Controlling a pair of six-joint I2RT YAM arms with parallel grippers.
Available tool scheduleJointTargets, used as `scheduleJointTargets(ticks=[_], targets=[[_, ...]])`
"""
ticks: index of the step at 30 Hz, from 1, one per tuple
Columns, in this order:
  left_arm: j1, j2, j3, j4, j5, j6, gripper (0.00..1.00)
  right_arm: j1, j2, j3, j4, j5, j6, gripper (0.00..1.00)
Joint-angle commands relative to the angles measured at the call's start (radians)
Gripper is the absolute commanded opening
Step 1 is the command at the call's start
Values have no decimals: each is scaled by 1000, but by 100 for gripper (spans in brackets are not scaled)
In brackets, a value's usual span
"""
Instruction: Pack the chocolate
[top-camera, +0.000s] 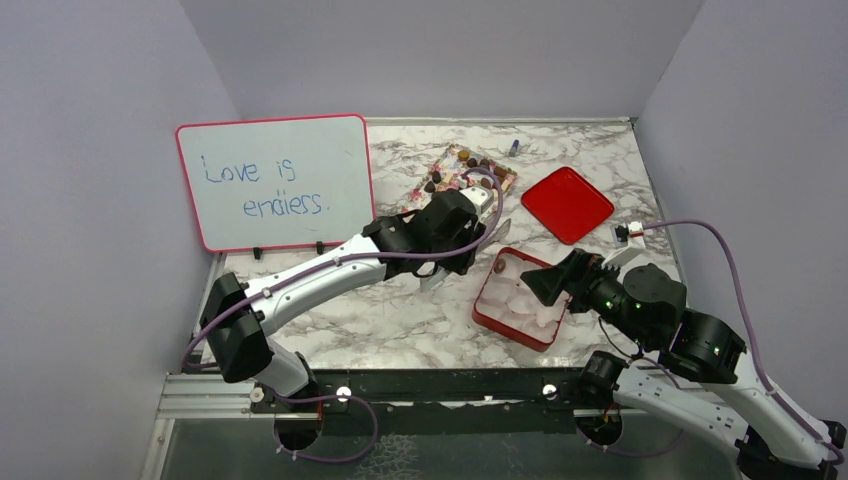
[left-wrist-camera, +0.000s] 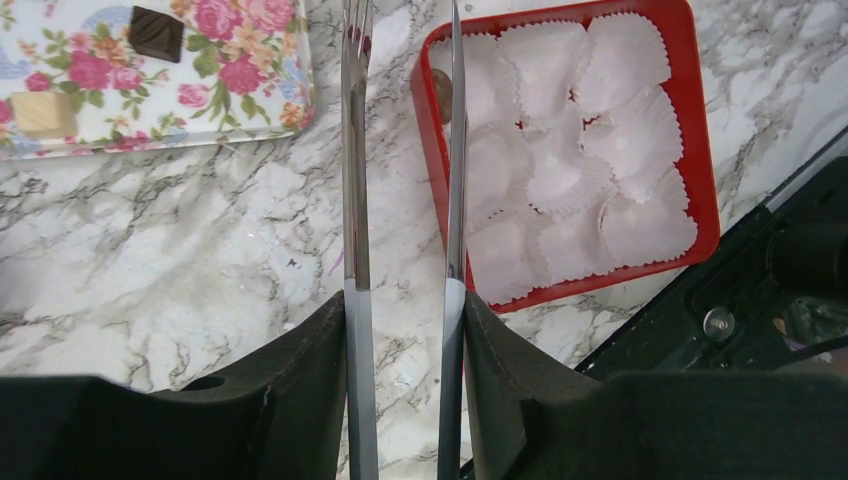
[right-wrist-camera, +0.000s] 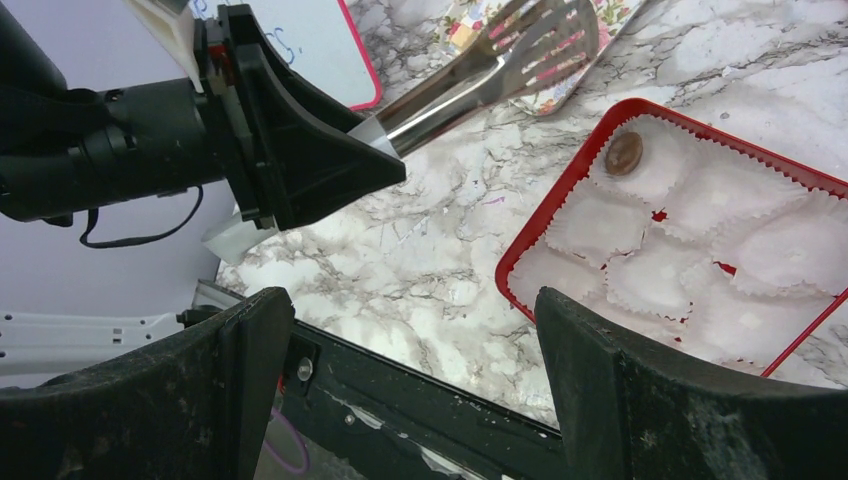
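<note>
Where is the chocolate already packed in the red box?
In the right wrist view, the chocolate sits in the red box, in its upper corner paper cup, nearest the tongs.

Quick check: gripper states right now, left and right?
Left gripper: closed on the metal tongs.
Right gripper: open, holding nothing.

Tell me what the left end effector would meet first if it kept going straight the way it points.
Probably the bare table: the tongs in the left end effector aim between the flowered tray and red box; depth is unclear.
</note>
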Motion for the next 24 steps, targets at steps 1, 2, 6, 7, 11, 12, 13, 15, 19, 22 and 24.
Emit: scheduleJointTargets(ticks=[1, 2, 6, 7, 11, 12, 13, 15, 19, 22, 24], targets=[[39, -39, 39, -42, -107, 10, 42, 7, -8, -4, 7, -13, -6, 96], [59, -41, 39, -51, -103, 10, 42, 7, -7, 0, 5, -13, -6, 96], [133, -36, 26, -65, -83, 26, 42, 7, -8, 20, -10, -9, -8, 96], [145, -29, 29, -70, -91, 36, 42, 8, -9, 24, -14, -8, -8, 96], [173, 35, 77, -114, -151, 93, 42, 8, -12, 28, -5, -19, -12, 96], [175, 54, 94, -127, -167, 108, 42, 8, -9, 29, -2, -22, -15, 96], [179, 73, 111, -140, -178, 122, 42, 7, -6, 32, -4, -23, -17, 96], [192, 108, 134, -155, -181, 142, 43, 7, 4, 36, -9, -18, -20, 96], [209, 167, 173, -180, -180, 185, 43, 8, 14, 32, 4, -21, -19, 96], [222, 197, 182, -180, -172, 195, 43, 8, 16, 25, 22, -24, -20, 96], [229, 218, 186, -179, -159, 190, 43, 8, 27, 27, 28, -25, -22, 96]])
